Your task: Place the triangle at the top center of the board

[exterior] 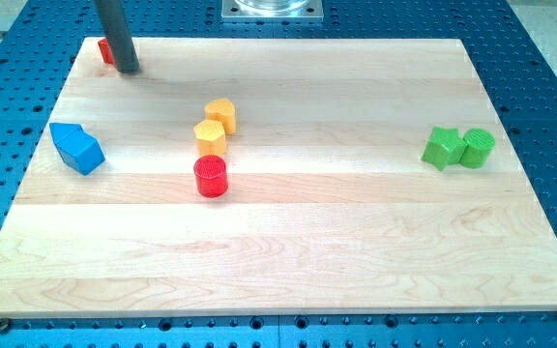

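Red block (pixel 105 50), probably a star, mostly hidden at board (pixel 288 242) top-left corner behind my tip (pixel 129 71), fingerless rod touching it: leave it, go down to the blue triangle beside the blue cube at left.

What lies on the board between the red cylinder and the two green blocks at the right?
Nothing: in the camera view, the board is bare wood from the red cylinder across to the green blocks.

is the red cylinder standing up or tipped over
Standing upright: the red cylinder shows its round flat top facing up, resting on the board just below the two yellow blocks.
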